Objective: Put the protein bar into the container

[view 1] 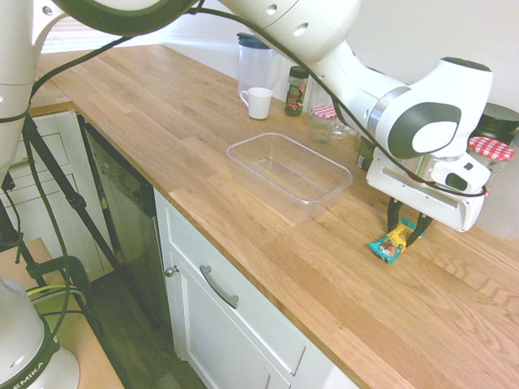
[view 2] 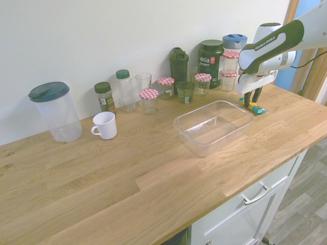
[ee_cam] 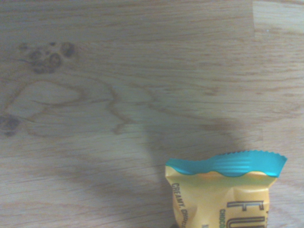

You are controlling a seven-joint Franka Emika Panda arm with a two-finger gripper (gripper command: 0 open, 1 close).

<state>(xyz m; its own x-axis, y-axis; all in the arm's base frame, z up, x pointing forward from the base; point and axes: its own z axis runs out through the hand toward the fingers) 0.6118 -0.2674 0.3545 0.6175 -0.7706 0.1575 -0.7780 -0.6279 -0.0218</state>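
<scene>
the wooden counter (view 1: 162,121) carries the clear container (view 1: 288,174), which sits empty near the white gripper (view 1: 404,232). its jaws are pinched narrow around the protein bar (view 1: 392,244), which seems to rest on the wood beside the container.

The wooden countertop (view 2: 127,168) carries a clear container (view 2: 213,125), a white mug (view 2: 104,125) and the protein bar (view 1: 394,241). Jars and bottles stand along the wall.

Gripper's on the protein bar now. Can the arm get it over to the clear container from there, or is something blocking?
Probably yes: the gripper is shut on the protein bar, and bare countertop lies between it and the open container.
</scene>
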